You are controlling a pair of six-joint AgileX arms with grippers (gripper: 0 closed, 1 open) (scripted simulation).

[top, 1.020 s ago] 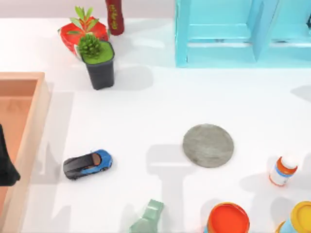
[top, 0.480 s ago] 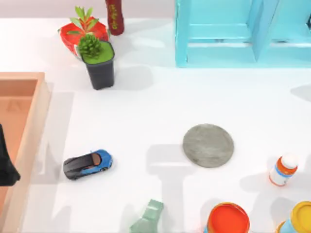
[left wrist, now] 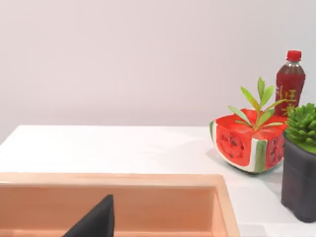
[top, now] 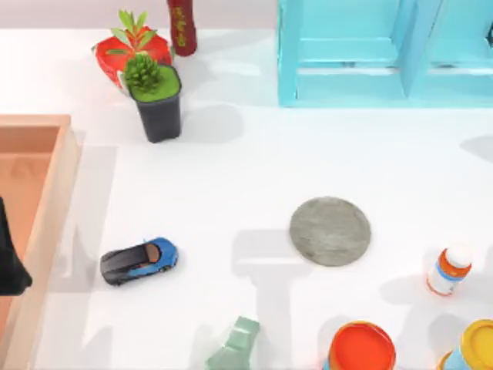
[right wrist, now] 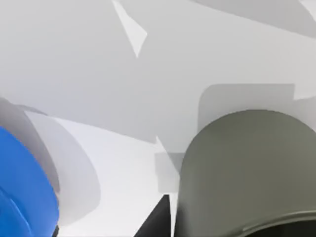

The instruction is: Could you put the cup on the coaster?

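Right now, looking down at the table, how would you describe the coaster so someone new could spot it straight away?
Start at the big turquoise shelf unit along the far edge of the white table. Come straight toward the near edge from its left part to a flat disc lying alone: that is the coaster. It is mottled stone-grey and flat, unlike the orange lid and the small white and orange bottle nearby.

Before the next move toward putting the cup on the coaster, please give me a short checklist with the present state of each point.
1. Coaster top bare: ok.
2. Coaster lying flat on the table: ok.
3. Cup close before the right wrist camera: ok.
4. Cup already on the coaster: not ok.
5. Right gripper closed on the cup: cannot tell.
6. Small bottle beside the coaster, apart from it: ok.
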